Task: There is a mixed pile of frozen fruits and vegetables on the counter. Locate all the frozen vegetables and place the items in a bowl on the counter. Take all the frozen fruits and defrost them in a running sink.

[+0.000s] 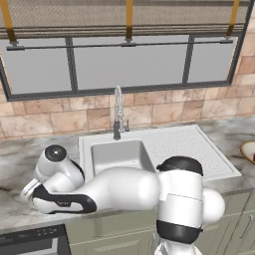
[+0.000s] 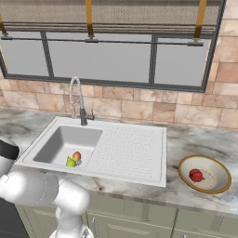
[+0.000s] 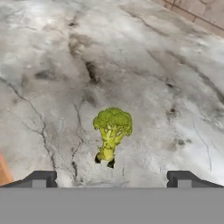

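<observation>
pincer (image 3: 111, 179): wide apart, nothing between the tips; you're looking down at the marble from above, both dark tips at the bottom of the hand view.
target: broccoli (image 3: 112, 131), lying alone on the counter (image 3: 52, 65), centred between your two tips and just ahead of them, not touching either.
long axis: crown away from you, pale stem end toward you, tilted slightly; it runs about crosswise to the line between the tips, so they'd close across the stem or crown, not end to end.
judged next move: straight down onto it, little or no sideways shift; you may need no roll of the hand.
risk: floret is small and lumpy, could squirt out if you pinch only the thin stem.
arm reach: in the left base view your arm is folded low over the counter to the left of the sink (image 1: 149, 149).
sink contents: yellow-green fruit (image 2: 70, 162) and orange-red fruit (image 2: 76, 156) sit touching each other in the basin near its front edge; can't tell whether water is running from the faucet (image 2: 76, 100).
bowl (image 2: 222, 184): on the counter well right of the sink, holds one red piece (image 2: 196, 175).
judged progress: fruits placed, one vegetable in, broccoli is the last item, and the bowl lies on the far side of the sink from it.
</observation>
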